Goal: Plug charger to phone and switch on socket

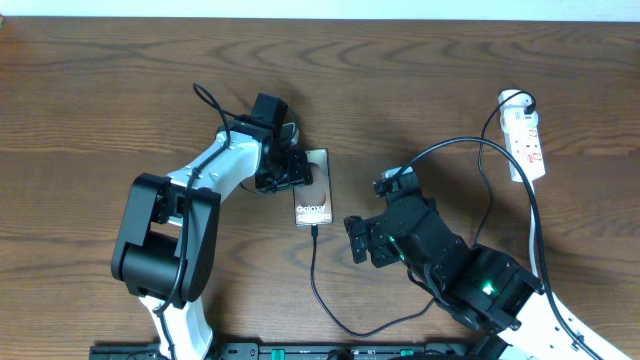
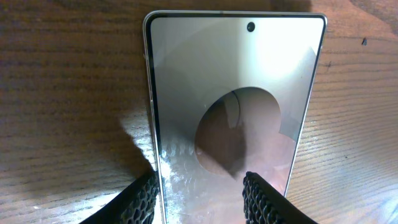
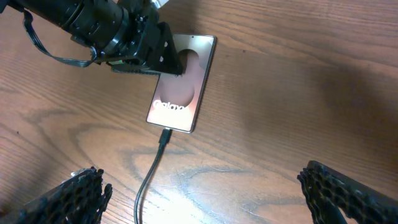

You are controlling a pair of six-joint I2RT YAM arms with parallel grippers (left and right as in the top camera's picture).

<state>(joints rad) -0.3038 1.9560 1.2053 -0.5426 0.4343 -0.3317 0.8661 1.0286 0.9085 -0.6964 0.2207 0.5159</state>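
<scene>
**Phone (image 1: 314,192) lengthwise near-to-far, charger (image 1: 313,270) at its near end**

On the left of the wooden surface (image 1: 100,80), the left tool (image 1: 293,172) reaching down over the far-left part of the phone. Jaws part-way open. In the left wrist view, one of the fingertips (image 2: 140,200) at the phone's long edge, the other over the glass. Not clamped across the phone's width. Pressing or only hovering: cannot tell.

Just right of that tool, the phone itself, flat and face up, left of the surface's middle. Long axis running far-to-near, tipped only slightly off square. White "Galaxy" lettering at the near end, and that short edge pointing toward the robot's side.

At the middle of that near edge, the charger's connector (image 3: 165,138) touching the phone, in line with its long axis. From there, thin black cable heading toward the near edge, curving right and slipping under the right arm.

Right of the phone and apart from it, the right tool (image 1: 358,242), jaws spread fully wide, holding nothing, aimed toward the phone's near end.

At far right, well apart from the phone, the socket (image 1: 527,140). A narrow white strip, its long axis also roughly far-to-near and leaning a little. White plug at its far end. Black cable arcing between the right arm and the strip.
</scene>
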